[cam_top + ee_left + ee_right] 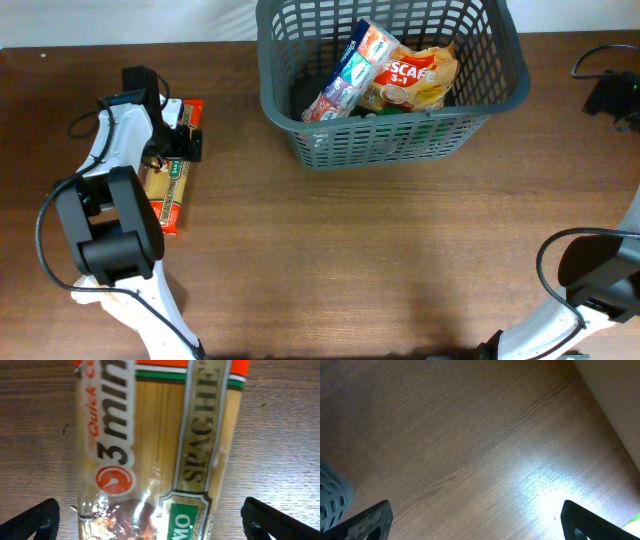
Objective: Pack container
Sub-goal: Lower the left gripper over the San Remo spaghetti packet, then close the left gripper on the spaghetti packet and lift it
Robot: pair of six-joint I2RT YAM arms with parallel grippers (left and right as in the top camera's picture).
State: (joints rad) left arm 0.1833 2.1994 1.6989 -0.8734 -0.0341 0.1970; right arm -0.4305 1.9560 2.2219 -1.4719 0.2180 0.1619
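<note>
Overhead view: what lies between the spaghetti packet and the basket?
Nothing; only bare wooden table separates the spaghetti packet and the basket, as the overhead view shows.

Wooden table (350, 250), grey basket (380, 142), spaghetti pack (171, 196)

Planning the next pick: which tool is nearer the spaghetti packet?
Left. The left tool hangs open directly over the spaghetti packet, straddling it; the right tool is far off on the other side, over the bare table.

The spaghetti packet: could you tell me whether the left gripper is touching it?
Apart. The left wrist view shows bare wood between the spaghetti packet and both fingers of the open left gripper.
</note>
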